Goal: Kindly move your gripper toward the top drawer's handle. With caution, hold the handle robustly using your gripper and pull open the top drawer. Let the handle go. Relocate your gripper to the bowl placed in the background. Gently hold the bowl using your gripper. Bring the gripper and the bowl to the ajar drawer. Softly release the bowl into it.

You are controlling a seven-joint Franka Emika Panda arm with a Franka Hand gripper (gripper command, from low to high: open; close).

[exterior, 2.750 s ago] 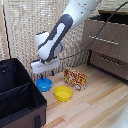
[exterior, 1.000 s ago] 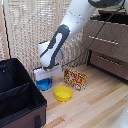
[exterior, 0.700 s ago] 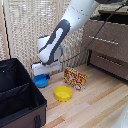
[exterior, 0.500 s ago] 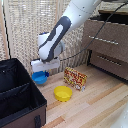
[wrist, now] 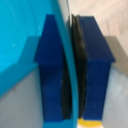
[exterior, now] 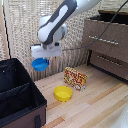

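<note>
My gripper (exterior: pixel 43 56) is shut on the rim of the blue bowl (exterior: pixel 39 64) and holds it in the air, above the wooden floor and next to the black case. In the wrist view the bowl's thin wall (wrist: pixel 67 75) is clamped between the two dark blue fingers (wrist: pixel 96 65), with the bowl's inside (wrist: pixel 20 35) to one side. The top drawer (exterior: pixel 106 34) of the dresser is on the exterior view's right and seems pulled out a little. Its silver handle (exterior: pixel 103 40) is free.
A yellow bowl (exterior: pixel 63 93) lies on the floor in front of a colourful snack box (exterior: pixel 75 78). A black case (exterior: pixel 17 97) fills the exterior view's lower left. The lower drawer (exterior: pixel 109 64) is shut. A wicker screen (exterior: pixel 25 30) stands behind.
The gripper closed on the blue bowl beside the yellow bowl and has lifted it off the floor, rising nearly straight up. The yellow bowl and box have not moved.
</note>
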